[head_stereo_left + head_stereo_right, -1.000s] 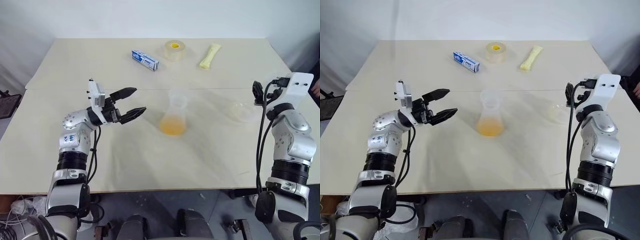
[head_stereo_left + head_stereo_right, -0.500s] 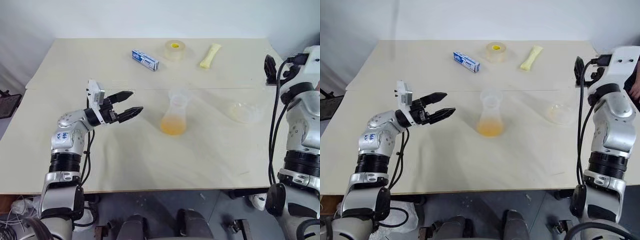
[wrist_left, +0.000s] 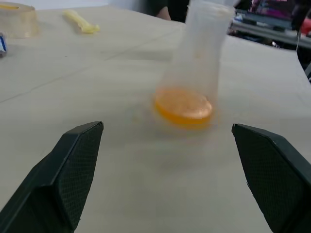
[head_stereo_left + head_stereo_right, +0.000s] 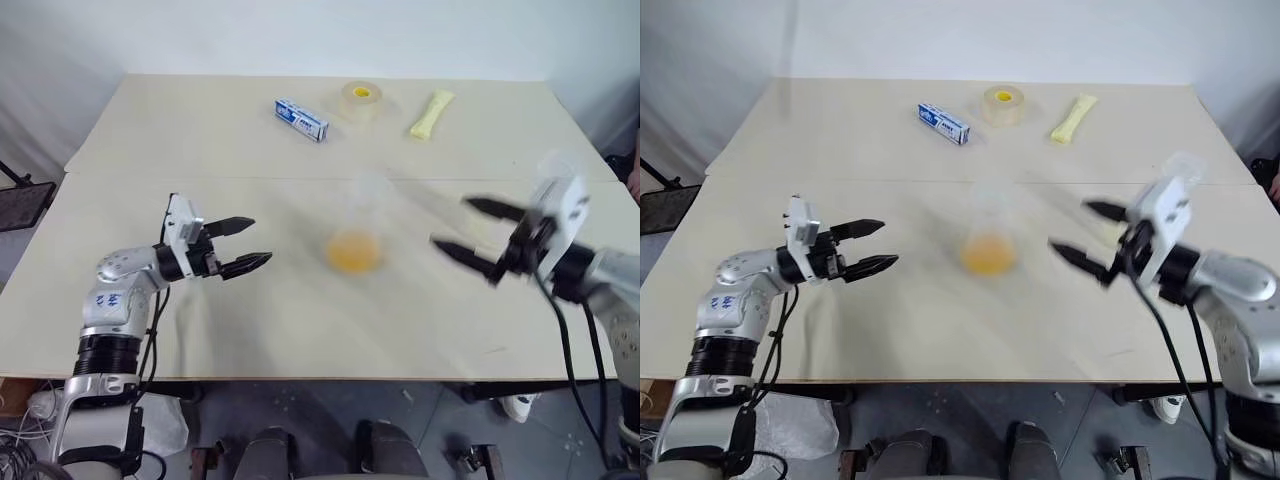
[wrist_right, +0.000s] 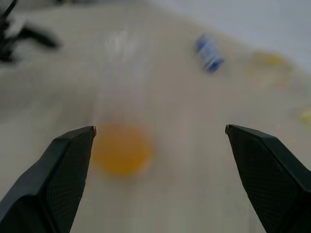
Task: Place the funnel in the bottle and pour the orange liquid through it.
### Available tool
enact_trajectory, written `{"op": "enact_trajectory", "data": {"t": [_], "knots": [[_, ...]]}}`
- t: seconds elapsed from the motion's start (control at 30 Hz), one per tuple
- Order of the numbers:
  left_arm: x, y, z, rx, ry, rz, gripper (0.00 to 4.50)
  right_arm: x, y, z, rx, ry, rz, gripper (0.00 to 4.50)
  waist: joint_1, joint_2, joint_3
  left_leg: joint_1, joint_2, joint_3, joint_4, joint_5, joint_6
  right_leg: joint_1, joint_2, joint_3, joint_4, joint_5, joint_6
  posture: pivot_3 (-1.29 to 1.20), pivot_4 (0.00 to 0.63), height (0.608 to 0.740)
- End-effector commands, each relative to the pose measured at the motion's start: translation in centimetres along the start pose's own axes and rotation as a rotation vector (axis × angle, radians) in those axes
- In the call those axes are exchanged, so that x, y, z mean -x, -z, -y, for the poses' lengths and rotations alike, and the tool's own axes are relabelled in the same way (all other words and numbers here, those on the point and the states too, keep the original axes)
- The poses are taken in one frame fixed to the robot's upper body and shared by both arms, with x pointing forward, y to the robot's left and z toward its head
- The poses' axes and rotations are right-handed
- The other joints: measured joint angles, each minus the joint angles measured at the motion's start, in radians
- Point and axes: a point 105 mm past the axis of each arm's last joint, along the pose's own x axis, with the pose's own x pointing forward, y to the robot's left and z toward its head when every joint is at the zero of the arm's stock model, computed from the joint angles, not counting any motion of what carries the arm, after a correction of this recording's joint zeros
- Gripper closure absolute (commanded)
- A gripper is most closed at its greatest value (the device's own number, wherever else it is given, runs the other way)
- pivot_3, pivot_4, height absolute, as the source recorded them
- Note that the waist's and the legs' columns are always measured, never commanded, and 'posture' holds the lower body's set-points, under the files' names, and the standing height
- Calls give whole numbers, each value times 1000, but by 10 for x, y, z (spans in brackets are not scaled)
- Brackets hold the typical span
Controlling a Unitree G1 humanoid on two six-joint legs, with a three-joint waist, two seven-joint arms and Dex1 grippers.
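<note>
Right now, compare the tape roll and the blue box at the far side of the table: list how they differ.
The tape roll is round, pale and translucent with a yellow core; the blue box is a long rectangular carton in blue and white. The tape roll lies flat with its hole facing up; the blue box lies on its side, set diagonally. Both rest untouched at the back of the table, side by side but apart.

Even, soft light falls bright on the pale tabletop (image 4: 250,140), with only faint shadows and no glare. The right claw (image 4: 478,240) is smeared by motion blur, and the flask (image 4: 358,232) looks hazy. The right wrist view is blurred throughout; the left claw (image 4: 244,246) stays sharp.
</note>
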Motion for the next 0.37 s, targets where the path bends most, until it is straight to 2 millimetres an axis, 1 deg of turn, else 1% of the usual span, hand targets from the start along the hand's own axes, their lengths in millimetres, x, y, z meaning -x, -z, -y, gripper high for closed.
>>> {"op": "enact_trajectory", "data": {"t": [0.03,0.1,0.23,0.37], "knots": [[13,0,5,-85,39,-29,0,10,11,-13,64,-67,-30,30,4,0,0,1,0,0,0,0,0,1,0,0,0,0,0,0,150,740],[21,8,8,-107,54,-58,0,16,29,-13,41,-72,-73,30,5,-1,0,1,0,1,1,0,0,1,0,0,0,0,0,0,150,740],[28,8,11,-129,89,-71,0,27,54,-8,15,-66,-122,30,13,-1,0,2,0,2,1,0,0,1,0,0,0,0,0,0,150,740],[27,2,10,-186,98,-57,0,25,52,0,13,-33,-95,30,17,-1,0,1,1,1,3,0,0,1,0,0,0,0,0,0,150,740]]}}
